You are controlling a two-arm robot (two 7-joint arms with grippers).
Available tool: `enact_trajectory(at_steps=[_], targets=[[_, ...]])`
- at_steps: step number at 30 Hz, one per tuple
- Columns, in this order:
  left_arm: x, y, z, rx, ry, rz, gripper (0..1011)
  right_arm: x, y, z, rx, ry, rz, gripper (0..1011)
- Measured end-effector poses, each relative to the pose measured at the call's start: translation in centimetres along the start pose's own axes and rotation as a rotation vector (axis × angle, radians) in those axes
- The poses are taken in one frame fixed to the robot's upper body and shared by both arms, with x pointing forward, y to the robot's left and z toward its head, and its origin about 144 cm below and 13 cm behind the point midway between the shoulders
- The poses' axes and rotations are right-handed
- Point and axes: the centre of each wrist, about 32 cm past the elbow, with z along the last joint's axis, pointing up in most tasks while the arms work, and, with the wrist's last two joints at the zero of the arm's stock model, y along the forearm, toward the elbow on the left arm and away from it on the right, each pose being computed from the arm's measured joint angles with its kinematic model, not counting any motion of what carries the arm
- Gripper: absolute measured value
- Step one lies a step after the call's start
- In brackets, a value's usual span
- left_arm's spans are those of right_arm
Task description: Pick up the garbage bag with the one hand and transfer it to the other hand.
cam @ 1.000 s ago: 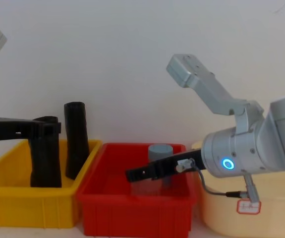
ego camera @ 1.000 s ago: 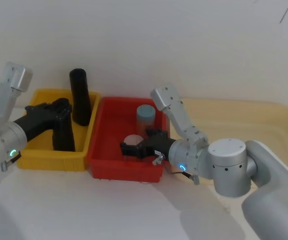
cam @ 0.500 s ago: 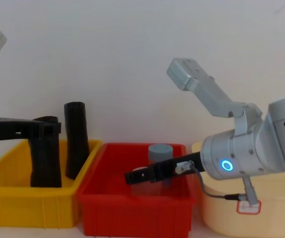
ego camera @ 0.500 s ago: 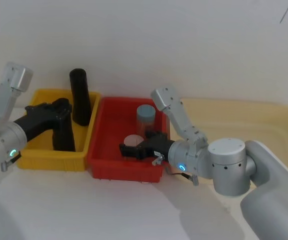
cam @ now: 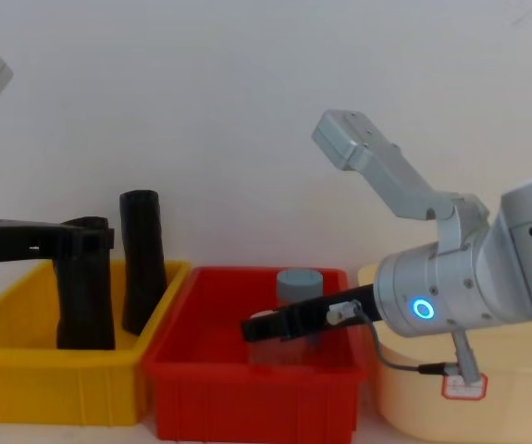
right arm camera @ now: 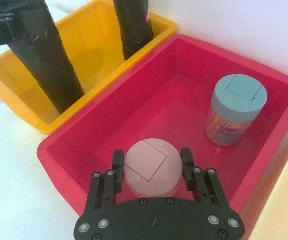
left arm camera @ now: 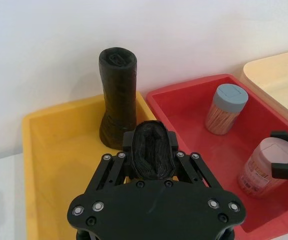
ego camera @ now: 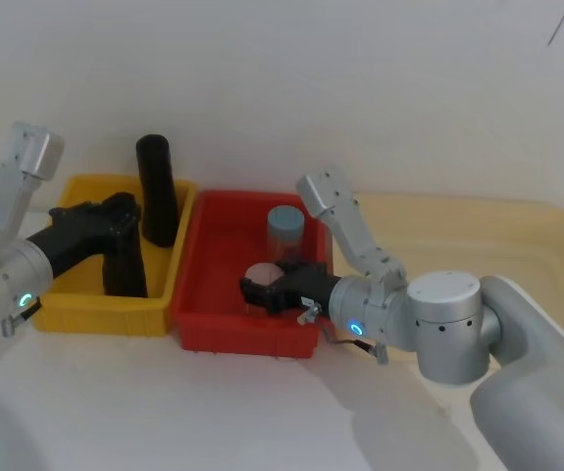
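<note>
The garbage bag (ego camera: 125, 267), a matte black roll, stands upright in the yellow bin (ego camera: 85, 312). My left gripper (ego camera: 119, 218), on the green-ringed arm, is shut on the bag's upper end (left arm camera: 151, 159), with a finger (left arm camera: 127, 143) pressed to each side. In the chest view the left gripper (cam: 86, 237) reaches in level from the left edge and holds the bag (cam: 85, 310). My right gripper (right arm camera: 151, 161), on the blue-ringed arm, is low in the red bin (right arm camera: 194, 65). It is closing on a pink-lidded jar (right arm camera: 151, 167), with a finger at each side of the lid.
A second black roll (ego camera: 157, 191) stands at the yellow bin's back corner, close behind the held bag. A blue-lidded jar (ego camera: 285, 231) stands at the back of the red bin (ego camera: 242, 334). A beige tray (ego camera: 478, 235) lies to the right, a white wall behind.
My right gripper has partly closed inside the red bin, still around the pink-lidded jar. The left gripper and the bag have not moved.
</note>
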Motion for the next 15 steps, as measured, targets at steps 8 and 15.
enact_trajectory(at_steps=[8, 15], targets=[[0.00, 0.00, 0.00, 0.000, 0.000, 0.000, 353, 0.02, 0.01, 0.00, 0.000, 0.002, 0.001, 650], [-0.07, 0.06, 0.05, -0.004, -0.003, 0.001, 353, -0.03, -0.08, -0.02, 0.005, 0.003, 0.002, 650]])
